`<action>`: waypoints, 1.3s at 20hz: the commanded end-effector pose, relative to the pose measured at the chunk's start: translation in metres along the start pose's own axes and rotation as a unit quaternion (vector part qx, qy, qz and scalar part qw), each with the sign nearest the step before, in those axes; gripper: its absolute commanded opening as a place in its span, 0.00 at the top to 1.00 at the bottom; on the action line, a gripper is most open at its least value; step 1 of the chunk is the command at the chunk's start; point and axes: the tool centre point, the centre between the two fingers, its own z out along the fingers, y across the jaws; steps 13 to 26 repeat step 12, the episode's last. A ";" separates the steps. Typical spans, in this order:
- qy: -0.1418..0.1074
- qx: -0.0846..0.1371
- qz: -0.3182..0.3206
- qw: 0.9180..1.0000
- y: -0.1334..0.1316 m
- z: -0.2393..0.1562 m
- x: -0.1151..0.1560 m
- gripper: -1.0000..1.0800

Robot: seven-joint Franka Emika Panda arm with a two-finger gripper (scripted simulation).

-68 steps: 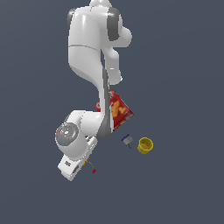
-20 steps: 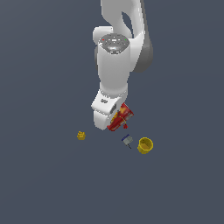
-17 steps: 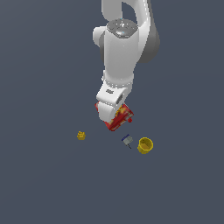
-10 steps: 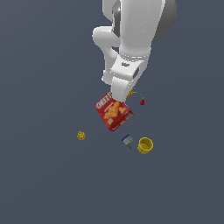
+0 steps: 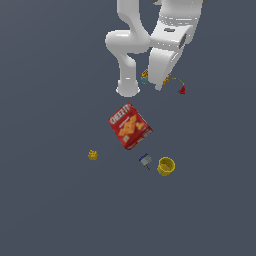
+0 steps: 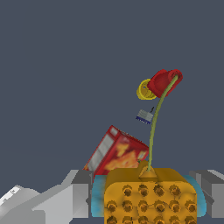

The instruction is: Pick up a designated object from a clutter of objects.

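We've got the white gripper (image 6: 148,197) clamped on the flat orange speckled pad w/ teal edging (image 6: 149,194), held up off the grey surface (image 5: 50,200); its thin cord (image 6: 155,124) ends in a red bead (image 5: 182,90). Below, near mid-surface, lie the red Cheez-It cracker box (image 5: 130,126), a tiny grey-blue item (image 5: 145,160) just beside the yellow cup (image 5: 165,166), and a small yellow lump (image 5: 92,155) well apart.

We see an orange dimpled pad (image 6: 149,197) with teal edging, olive cord (image 6: 155,126) and red bead (image 6: 165,82); a red box (image 5: 130,126); a yellow cup (image 5: 166,166); a grey-blue item (image 5: 145,160); a yellow lump (image 5: 92,155).
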 end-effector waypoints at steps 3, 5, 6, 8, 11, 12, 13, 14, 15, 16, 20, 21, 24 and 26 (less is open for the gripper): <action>0.000 0.000 0.000 1.000 -0.017 -0.022 0.007 1.00; 0.000 0.000 0.000 1.000 -0.021 -0.028 0.010 1.00; 0.001 0.001 0.001 1.000 -0.023 -0.030 0.010 1.00; 0.001 0.001 0.001 1.000 -0.025 -0.033 0.012 1.00; 0.001 0.001 0.001 1.000 -0.024 -0.034 0.013 1.00; 0.001 0.001 0.001 1.000 -0.024 -0.034 0.013 1.00; 0.001 0.001 0.001 1.000 -0.024 -0.034 0.013 1.00; 0.001 0.001 0.001 1.000 -0.024 -0.034 0.013 1.00; 0.001 0.001 0.001 1.000 -0.024 -0.034 0.013 1.00; 0.001 0.001 0.001 1.000 -0.024 -0.034 0.013 1.00; 0.001 0.001 0.001 1.000 -0.024 -0.034 0.013 1.00; 0.001 0.001 0.001 1.000 -0.024 -0.034 0.013 1.00; 0.001 0.001 0.001 1.000 -0.024 -0.034 0.013 1.00; 0.001 0.001 0.001 1.000 -0.024 -0.034 0.013 1.00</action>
